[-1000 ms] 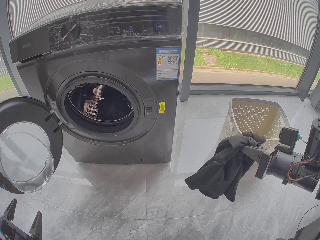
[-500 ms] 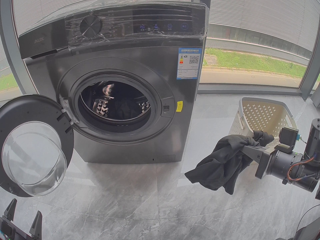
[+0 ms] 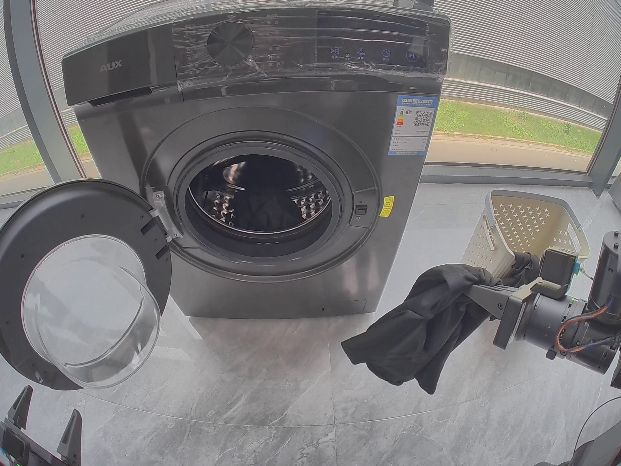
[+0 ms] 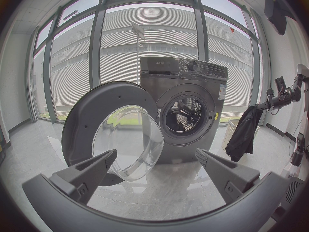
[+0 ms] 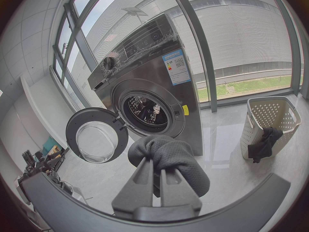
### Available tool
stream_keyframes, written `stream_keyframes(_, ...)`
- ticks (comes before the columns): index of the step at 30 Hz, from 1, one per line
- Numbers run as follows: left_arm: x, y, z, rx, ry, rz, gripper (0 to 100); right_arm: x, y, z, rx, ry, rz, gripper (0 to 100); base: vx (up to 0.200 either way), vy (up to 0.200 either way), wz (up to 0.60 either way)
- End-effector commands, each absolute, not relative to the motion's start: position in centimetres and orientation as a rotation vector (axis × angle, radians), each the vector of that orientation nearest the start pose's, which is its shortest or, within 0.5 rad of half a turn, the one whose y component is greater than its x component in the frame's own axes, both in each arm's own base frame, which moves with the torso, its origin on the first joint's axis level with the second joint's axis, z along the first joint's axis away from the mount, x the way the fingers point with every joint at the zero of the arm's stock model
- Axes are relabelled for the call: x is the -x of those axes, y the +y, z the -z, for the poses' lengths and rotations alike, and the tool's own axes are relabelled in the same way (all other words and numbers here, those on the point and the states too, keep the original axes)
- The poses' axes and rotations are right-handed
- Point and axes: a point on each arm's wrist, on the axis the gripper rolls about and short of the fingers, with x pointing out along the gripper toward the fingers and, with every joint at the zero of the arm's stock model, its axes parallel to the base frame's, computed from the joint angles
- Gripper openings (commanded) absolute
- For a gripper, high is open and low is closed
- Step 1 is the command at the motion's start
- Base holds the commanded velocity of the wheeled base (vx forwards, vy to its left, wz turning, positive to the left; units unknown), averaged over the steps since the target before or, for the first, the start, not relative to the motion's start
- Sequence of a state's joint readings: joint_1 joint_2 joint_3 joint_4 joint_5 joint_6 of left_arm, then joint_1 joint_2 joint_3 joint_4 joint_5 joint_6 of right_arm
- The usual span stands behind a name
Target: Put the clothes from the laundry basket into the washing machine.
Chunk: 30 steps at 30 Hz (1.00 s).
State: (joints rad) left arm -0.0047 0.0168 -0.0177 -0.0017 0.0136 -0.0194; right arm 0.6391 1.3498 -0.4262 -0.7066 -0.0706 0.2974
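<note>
The right gripper [image 3: 475, 289] has its jaws clamped on a bunched fold of a black garment [image 3: 414, 331], which hangs off the fingers above the marble floor [image 3: 259, 383], clear of it. Just behind the arm stands the cream laundry basket [image 3: 482, 247], with another dark piece [image 3: 527, 263] draped over its front rim. The washing machine [image 3: 259, 111] sits to the left of the basket, its round door [image 3: 71, 228] swung wide open and something dark lying in the drum [image 3: 265, 205]. The left gripper [image 3: 42, 422] sits low in front of the door, jaws spread apart and empty.
</note>
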Motion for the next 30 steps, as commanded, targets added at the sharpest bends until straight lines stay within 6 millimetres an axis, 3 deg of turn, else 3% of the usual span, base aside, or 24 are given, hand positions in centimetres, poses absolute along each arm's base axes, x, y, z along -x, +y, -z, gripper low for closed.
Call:
stream_keyframes(1,2.28,0.04,-7.61,0.02,-0.002,-0.009,100,-16.17,11.8,-17.66,-0.212,0.289,-0.529,0,0.0,0.0,0.0)
stream_keyframes(12,2.29,0.04,-7.62,0.022,-0.005,-0.009,100,-16.37,11.92,-17.45,-0.213,0.301,-0.531,0,0.0,0.0,0.0)
stream_keyframes(21,2.29,0.05,-7.61,0.022,-0.003,-0.011,100,-16.48,11.96,-17.26,-0.213,0.311,-0.528,0,0.0,0.2,0.0)
stream_keyframes(30,2.29,0.05,-7.62,0.023,-0.005,-0.011,100,-16.33,11.9,-16.75,-0.205,0.33,-0.529,0,0.0,0.0,0.0)
